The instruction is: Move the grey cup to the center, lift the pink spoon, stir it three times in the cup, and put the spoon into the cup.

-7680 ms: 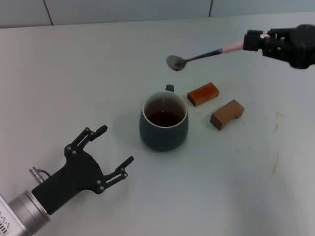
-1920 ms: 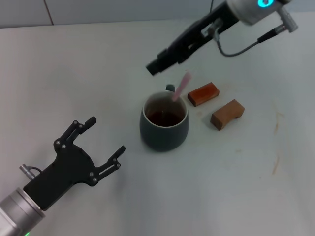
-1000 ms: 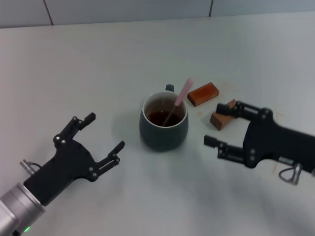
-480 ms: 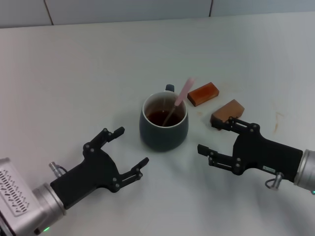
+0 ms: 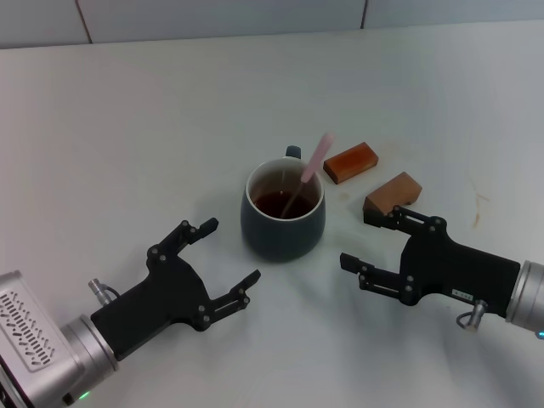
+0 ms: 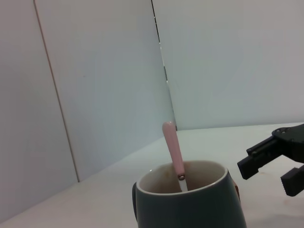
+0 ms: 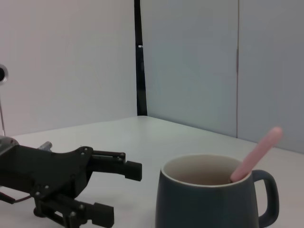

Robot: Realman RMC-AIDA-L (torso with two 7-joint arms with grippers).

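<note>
Though bowl-hidden, pink spoon (image 6: 173, 148) upright.

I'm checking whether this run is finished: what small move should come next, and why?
Probably just pull both arms back. The pink spoon already stands in the grey cup, and the left gripper and right gripper hang open and empty on either side.

Two brown wooden blocks (image 5: 351, 161) (image 5: 393, 191), white table (image 5: 153, 127), grey wall panels (image 5: 212, 15)
</note>
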